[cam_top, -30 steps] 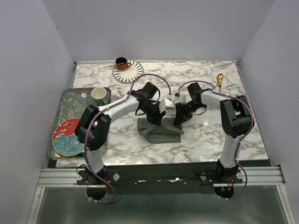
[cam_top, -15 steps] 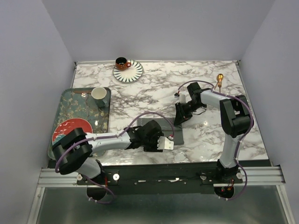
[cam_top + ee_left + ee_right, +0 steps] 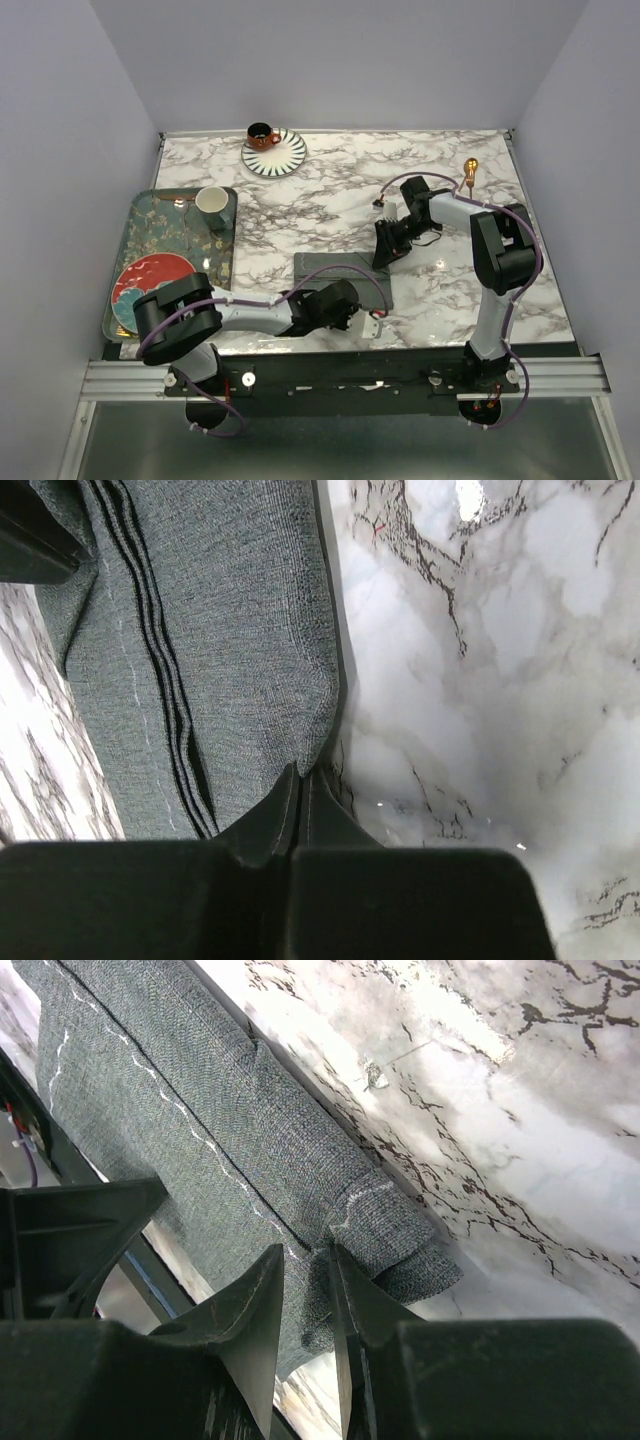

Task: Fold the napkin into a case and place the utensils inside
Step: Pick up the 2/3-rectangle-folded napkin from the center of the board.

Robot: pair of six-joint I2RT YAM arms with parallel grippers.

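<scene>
Left gripper (image 3: 302, 775) nips the napkin (image 3: 240, 630) — right gripper (image 3: 322, 1255) (opposite) rests part open at its corner.

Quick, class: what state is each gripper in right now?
Left gripper: closed, pinching the napkin at its edge.
Right gripper: part open at the napkin's folded corner.

A dark grey napkin (image 3: 340, 272) lies folded into a flat rectangle near the front middle of the marble worktop (image 3: 330, 200). The left arm stretches low along the near edge, its left hand (image 3: 362, 308) at the middle of the napkin's near edge. The right hand (image 3: 382, 256) reaches down at the far right corner. One gold utensil (image 3: 469, 172) lies well apart, towards the far right. An orange cup (image 3: 263, 135) sits on a striped saucer (image 3: 285, 155) at the far edge.
</scene>
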